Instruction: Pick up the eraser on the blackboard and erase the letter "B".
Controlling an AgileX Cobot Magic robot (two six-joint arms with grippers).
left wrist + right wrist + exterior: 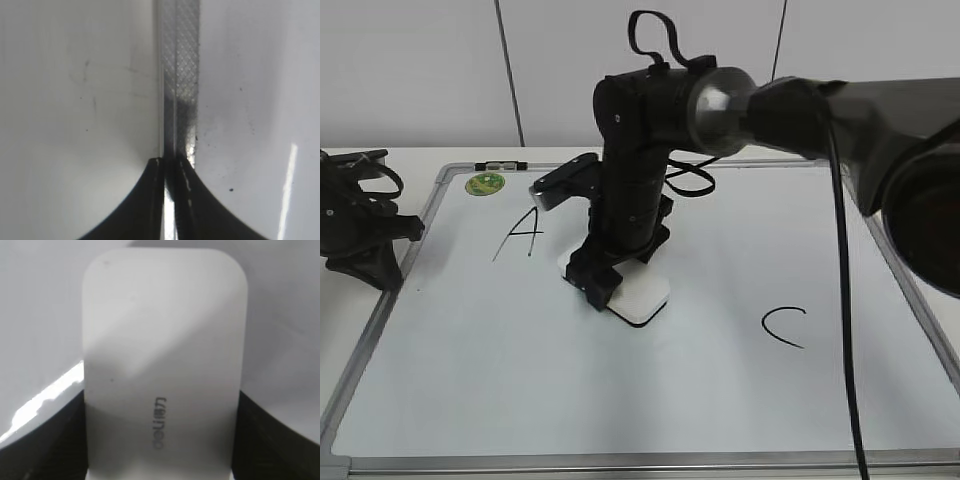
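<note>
The white eraser lies flat on the blackboard, a white board with a silver frame, between the black "A" and the black "C". My right gripper is shut on the eraser, one jaw at each long side. The eraser fills the right wrist view, grey print on top, with the right gripper around it. The letter "B" does not show; the arm and eraser cover the middle of the board. My left gripper rests off the board's left edge; in the left wrist view its jaws are closed over the board's frame.
A green sticker and a marker are at the board's far left corner. The right arm's thick black body and cable cross the right side of the exterior view. A white table surrounds the board.
</note>
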